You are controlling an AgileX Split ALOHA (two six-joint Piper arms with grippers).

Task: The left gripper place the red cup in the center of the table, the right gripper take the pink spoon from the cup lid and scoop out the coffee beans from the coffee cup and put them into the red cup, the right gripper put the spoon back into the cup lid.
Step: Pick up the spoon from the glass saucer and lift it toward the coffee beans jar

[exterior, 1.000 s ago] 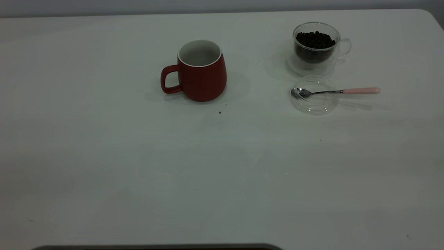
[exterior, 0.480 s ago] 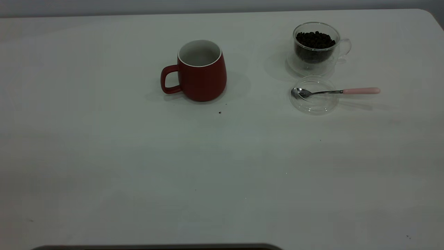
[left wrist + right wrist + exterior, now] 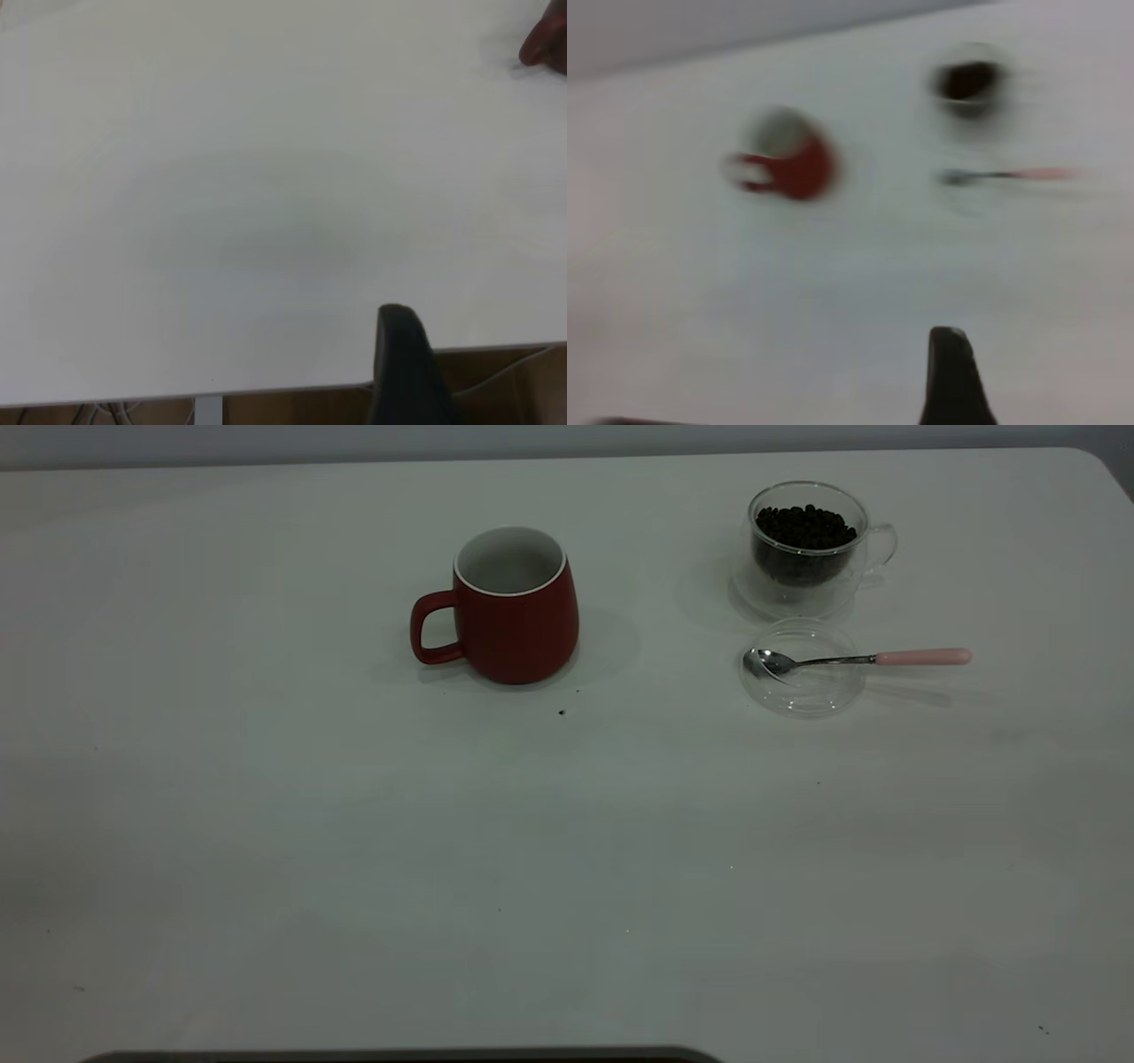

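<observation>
The red cup [image 3: 514, 607] stands upright on the table [image 3: 567, 850] at the back middle, handle to the left, white inside bare. The coffee cup [image 3: 806, 549] stands at the back right with the coffee beans [image 3: 804, 524] in it. Just in front of it lies the cup lid [image 3: 806, 695], with the pink spoon [image 3: 921, 657] resting across it, bowl in the lid and handle pointing right. Neither arm shows in the exterior view. My left gripper [image 3: 403, 354] hangs over the table's near edge, far from the red cup [image 3: 547, 44]. My right gripper [image 3: 950, 372] is well back from the red cup [image 3: 788, 164], the coffee cup [image 3: 967, 84] and the spoon [image 3: 1010, 175].
A tiny dark speck [image 3: 562, 712] lies just in front of the red cup. A dark strip [image 3: 399, 1056] runs along the bottom of the exterior view. The left wrist view shows the table's edge with brown floor [image 3: 496, 381] below it.
</observation>
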